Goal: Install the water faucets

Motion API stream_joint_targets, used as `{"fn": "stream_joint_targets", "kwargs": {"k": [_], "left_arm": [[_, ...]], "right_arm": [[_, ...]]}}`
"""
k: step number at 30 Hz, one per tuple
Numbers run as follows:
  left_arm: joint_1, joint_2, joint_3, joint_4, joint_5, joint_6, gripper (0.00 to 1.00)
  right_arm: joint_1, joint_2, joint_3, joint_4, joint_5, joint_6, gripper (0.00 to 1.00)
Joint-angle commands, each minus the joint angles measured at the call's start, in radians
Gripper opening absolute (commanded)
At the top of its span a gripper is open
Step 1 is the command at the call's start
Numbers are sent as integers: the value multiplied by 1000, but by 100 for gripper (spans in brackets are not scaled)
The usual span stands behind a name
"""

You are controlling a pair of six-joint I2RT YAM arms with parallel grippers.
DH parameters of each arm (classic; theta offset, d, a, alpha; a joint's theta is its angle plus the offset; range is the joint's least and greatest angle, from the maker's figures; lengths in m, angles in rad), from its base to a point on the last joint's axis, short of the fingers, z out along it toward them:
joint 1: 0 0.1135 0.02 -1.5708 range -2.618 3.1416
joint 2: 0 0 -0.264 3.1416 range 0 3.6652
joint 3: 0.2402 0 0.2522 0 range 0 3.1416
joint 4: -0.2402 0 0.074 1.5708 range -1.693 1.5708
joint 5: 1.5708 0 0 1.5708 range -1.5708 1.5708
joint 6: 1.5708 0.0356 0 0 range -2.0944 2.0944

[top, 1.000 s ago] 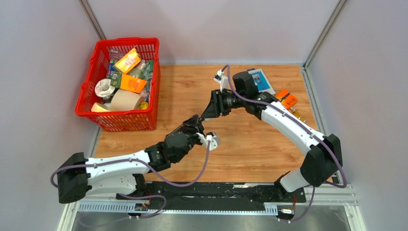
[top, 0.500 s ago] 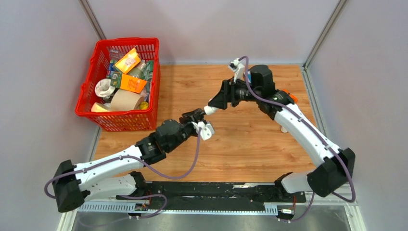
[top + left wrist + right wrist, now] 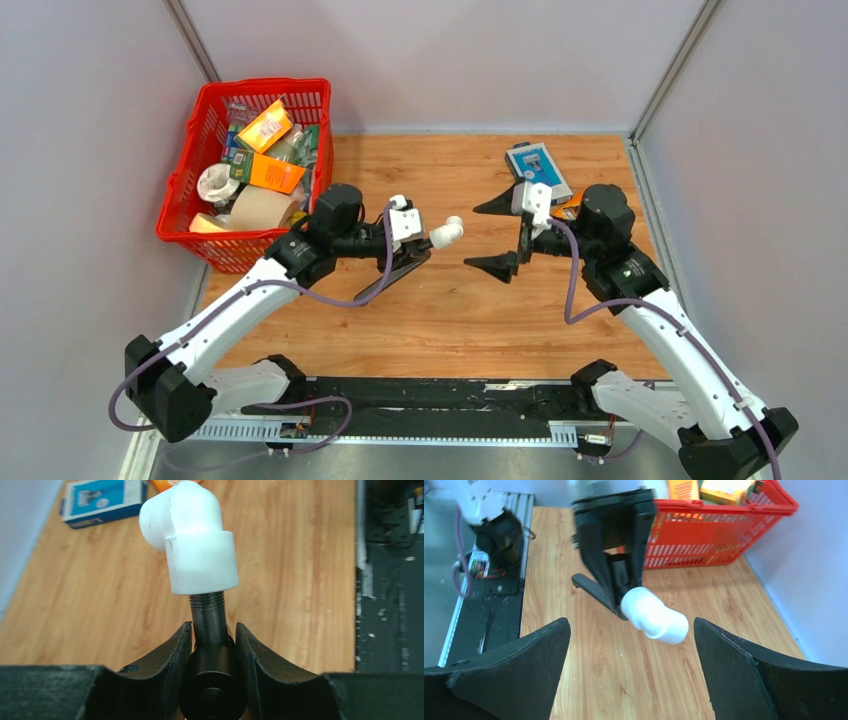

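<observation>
Here, faucet (image 3: 207, 617) points rightward, elbow (image 3: 192, 535) leading.

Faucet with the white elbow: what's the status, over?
Left fingers clamped on dark faucet, white elbow on its threaded end. Right fingers wide open, empty, facing the elbow. Red basket off to the side.

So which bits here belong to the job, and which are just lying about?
Job: dark metal faucet; white elbow screwed on its end.
Lying about: red basket of odds and ends; blue box.
</observation>
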Motion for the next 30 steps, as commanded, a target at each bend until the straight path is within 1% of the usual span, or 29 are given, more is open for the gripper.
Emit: {"fn": "stream_joint_targets", "kwargs": {"k": [1,3,6,9,13,15,17,20,24,26,27,28,29,30], "left_arm": [[72,60,109,-38,411,-73,0],[76,96,140,-63,460,-71,0],[76,136,176,-101,517,-67,0],[76,151,207,-121,546,-61,0],[76,151,224,-135,569,-59,0],[76,150,226,-136,574,-61,0],[76,150,229,-139,581,-61,0],[76,150,235,-147,588,-58,0],[76,146,233,-144,565,-53,0],[76,140,227,-130,517,-76,0],[76,134,226,-108,458,-88,0],[74,130,220,-103,430,-104,0],[72,120,218,-91,366,-108,0],[66,110,207,-80,326,-116,0]], "right_arm": [[6,-58,-79,42,-185,-217,100],[10,-79,-99,43,-225,-254,100],[24,-82,-119,43,-220,-298,100],[27,-58,-122,42,-231,-331,99],[35,-15,-112,35,-199,-345,97],[43,8,-101,32,-203,-345,93],[52,34,-86,31,-220,-340,85],[64,70,-61,19,-238,-331,76],[84,109,-41,15,-265,-319,65],[86,139,-27,17,-275,-270,51],[87,154,-15,17,-272,-230,39],[84,171,3,17,-262,-182,27],[87,188,13,17,-248,-144,19],[86,203,23,17,-220,-95,14]]}}
